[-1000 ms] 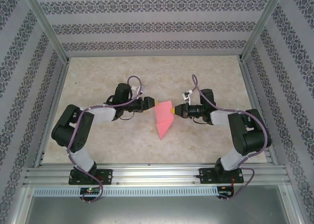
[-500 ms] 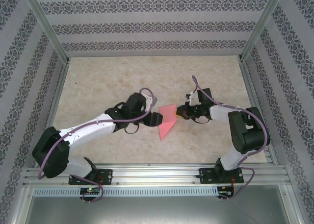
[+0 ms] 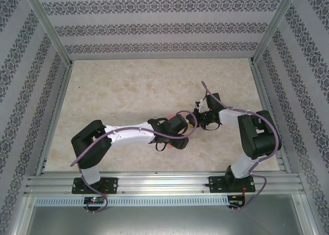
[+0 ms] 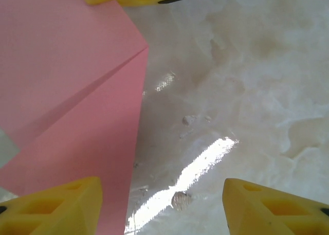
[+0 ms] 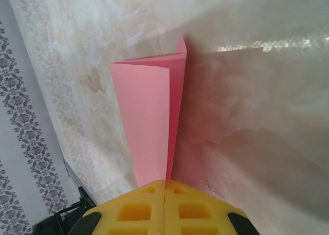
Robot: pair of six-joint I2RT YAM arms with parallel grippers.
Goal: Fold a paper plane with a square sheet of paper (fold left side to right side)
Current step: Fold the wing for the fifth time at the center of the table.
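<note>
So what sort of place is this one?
Probably a lab robot cell, not a home: an aluminium frame, patterned wallpaper panels on three sides, and a marble-look tabletop inside.

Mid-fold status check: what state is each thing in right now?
sheet of paper: folded with creased flaps, one end pinched by the right gripper.
left gripper: open, jaws wide, one finger over the paper's edge.
right gripper: shut on the sheet of paper.
</note>
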